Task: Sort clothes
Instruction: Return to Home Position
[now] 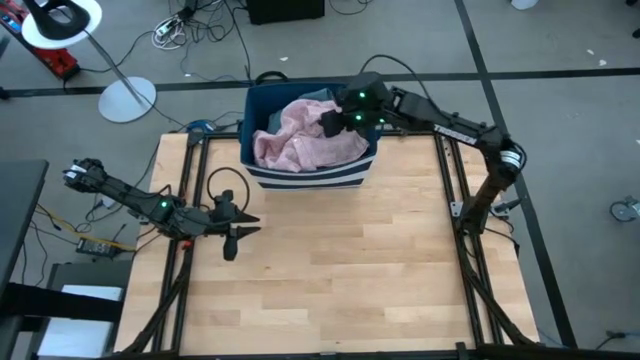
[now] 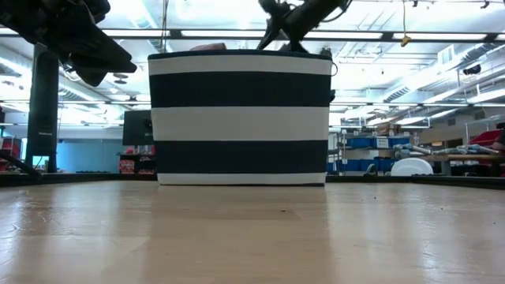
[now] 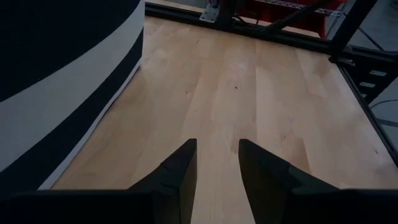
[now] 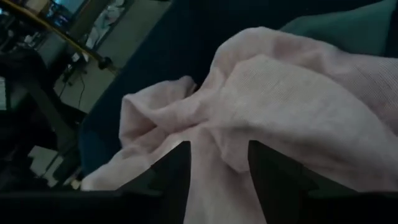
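A dark blue bin with white stripes (image 1: 310,178) stands at the table's far edge. Heaped in it is the large pink shirt (image 1: 300,142), bulging above the rim, with a teal-grey piece (image 1: 318,96) behind it. My right gripper (image 1: 332,122) hovers open over the bin's right half, slanting down at the pink shirt (image 4: 280,106); pink folds show past its parted fingers. My left gripper (image 1: 245,228) hangs open over bare wood at the table's left, nothing between its fingers (image 3: 217,168), with the bin's striped wall (image 3: 56,93) beside it.
Bare wooden tabletop (image 1: 340,270) spreads in front of the bin and to its right. Black frame rails (image 1: 455,190) run along the table's sides. A lamp stand (image 1: 127,98) and cables lie on the floor beyond the far left corner.
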Motion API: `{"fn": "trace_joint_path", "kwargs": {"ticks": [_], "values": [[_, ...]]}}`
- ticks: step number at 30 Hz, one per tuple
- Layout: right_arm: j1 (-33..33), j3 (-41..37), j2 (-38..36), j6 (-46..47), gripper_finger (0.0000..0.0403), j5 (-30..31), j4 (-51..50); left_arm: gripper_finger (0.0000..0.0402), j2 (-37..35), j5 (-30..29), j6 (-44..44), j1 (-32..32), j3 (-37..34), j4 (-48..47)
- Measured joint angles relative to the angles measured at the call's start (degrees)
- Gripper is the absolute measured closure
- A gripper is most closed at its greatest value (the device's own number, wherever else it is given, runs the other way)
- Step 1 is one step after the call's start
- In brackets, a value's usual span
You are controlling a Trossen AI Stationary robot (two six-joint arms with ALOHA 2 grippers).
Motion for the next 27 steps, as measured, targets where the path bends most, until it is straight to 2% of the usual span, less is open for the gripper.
{"fn": "trace_joint_path", "kwargs": {"ticks": [9, 16, 23, 27], "values": [[5.6, 0.1, -4.2, -0.7, 0.0241, -0.1, -1.9, 0.0277, 0.0, 0.0, 0.0, 0.0, 0.0, 0.2], [14.8, 0.1, -4.6, -4.3, 0.0242, -0.2, -2.3, 0.0277, 0.0, 1.3, 0.0, 0.0, 0.0, -0.1], [23.9, 0.1, -4.6, -7.0, 0.0241, 4.0, -5.1, 0.0277, 0.0, 3.6, 0.0, 0.0, 0.0, -0.2], [28.1, 0.1, -4.6, -9.0, 0.0242, 2.8, -10.6, 0.0277, 0.0, 5.7, -0.1, 0.0, 0.0, -0.2]]}}
